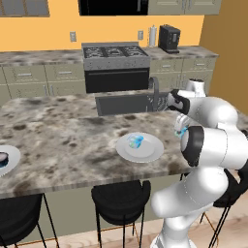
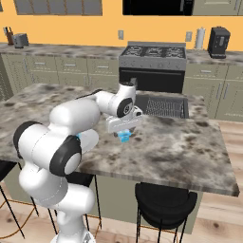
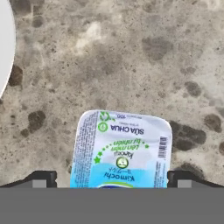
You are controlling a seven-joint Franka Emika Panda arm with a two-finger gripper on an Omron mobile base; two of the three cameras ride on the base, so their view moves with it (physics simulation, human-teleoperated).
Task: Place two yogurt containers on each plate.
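A light-blue yogurt container (image 3: 122, 148) sits on the speckled counter, label up. My gripper (image 3: 113, 181) hangs open right over it, one fingertip (image 3: 43, 179) on each side and not pressing on it. From the base views, the gripper (image 2: 124, 131) points down at this tub (image 2: 124, 137) near the counter's right part; the tub (image 1: 180, 128) peeks out beside my arm. One plate (image 1: 150, 150) in the middle holds another light-blue tub (image 1: 135, 141). A second plate (image 1: 10, 154) at the far left carries a dark round cup (image 1: 2, 158). A plate rim (image 3: 4, 52) shows at the left of the hand view.
A sink (image 1: 127, 103) with a faucet is set into the island just behind the gripper. A stove (image 1: 116, 54) and a coffee machine (image 1: 169, 38) stand on the back counter. Black stools (image 1: 121, 197) are tucked below the near edge.
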